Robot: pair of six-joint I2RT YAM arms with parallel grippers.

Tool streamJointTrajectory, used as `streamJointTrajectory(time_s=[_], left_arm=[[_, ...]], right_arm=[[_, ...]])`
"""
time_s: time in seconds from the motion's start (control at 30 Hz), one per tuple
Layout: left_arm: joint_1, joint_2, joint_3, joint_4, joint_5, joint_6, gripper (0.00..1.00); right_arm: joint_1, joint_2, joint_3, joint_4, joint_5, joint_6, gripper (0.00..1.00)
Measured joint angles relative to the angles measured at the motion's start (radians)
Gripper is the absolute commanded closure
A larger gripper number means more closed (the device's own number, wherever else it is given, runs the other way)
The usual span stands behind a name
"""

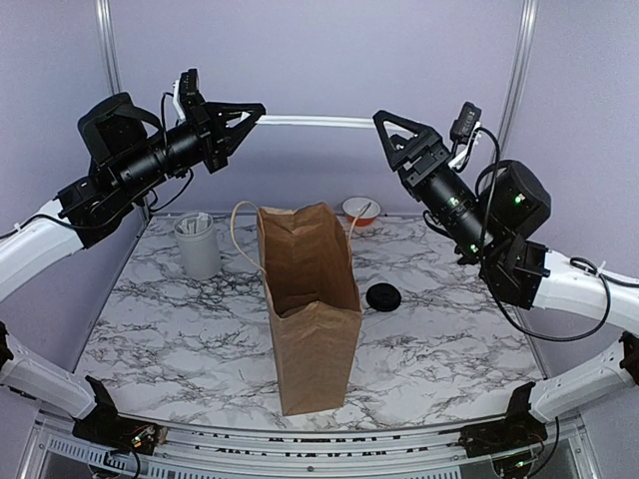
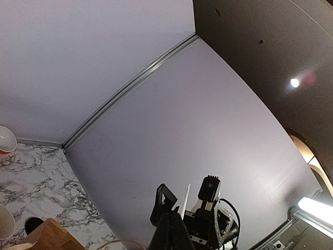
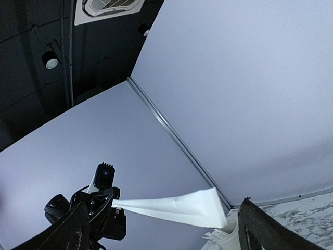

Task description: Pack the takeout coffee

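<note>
creased matt paper bag (image 1: 310,309), plastic lid (image 1: 382,296), marble-patterned table (image 1: 180,339).

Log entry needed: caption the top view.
Open paper bag upright, black lid beside it; left gripper and right gripper aloft.

paper bag (image 1: 310,319) (open-topped) stands centrally, black lid (image 1: 382,296) beside it.

A round black plastic lid (image 1: 382,296) lies flat on the marble tabletop (image 1: 200,339). It sits near the right side of the upright brown paper bag (image 1: 312,329).
</note>
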Motion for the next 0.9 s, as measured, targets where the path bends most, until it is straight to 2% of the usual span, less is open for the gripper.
streamJointTrajectory(time_s=[0.13, 0.27, 0.37, 0.57, 0.67, 0.83, 0.9], left_arm=[[-0.021, 0.004, -0.008, 0.027, -0.002, -0.018, 1.00], [-0.040, 0.006, -0.015, 0.050, -0.003, -0.026, 1.00], [-0.051, 0.013, -0.018, 0.063, -0.005, -0.036, 1.00], [-0.060, 0.036, -0.018, 0.068, -0.014, -0.047, 1.00], [-0.064, 0.045, -0.018, 0.069, -0.019, -0.051, 1.00], [-0.066, 0.050, -0.019, 0.072, -0.023, -0.062, 1.00], [-0.066, 0.050, -0.019, 0.073, -0.024, -0.062, 0.97]], right_arm=[[0.000, 0.000, -0.029, 0.078, 0.037, 0.021, 0.10], [0.000, 0.000, -0.034, 0.143, 0.066, 0.038, 0.20], [0.000, 0.000, -0.037, 0.185, 0.079, 0.046, 0.31], [-0.002, 0.013, -0.037, 0.234, 0.084, 0.061, 0.64], [-0.004, 0.014, -0.038, 0.238, 0.082, 0.065, 0.78], [-0.004, 0.014, -0.038, 0.244, 0.084, 0.068, 0.97], [-0.004, 0.014, -0.038, 0.244, 0.084, 0.071, 1.00]])
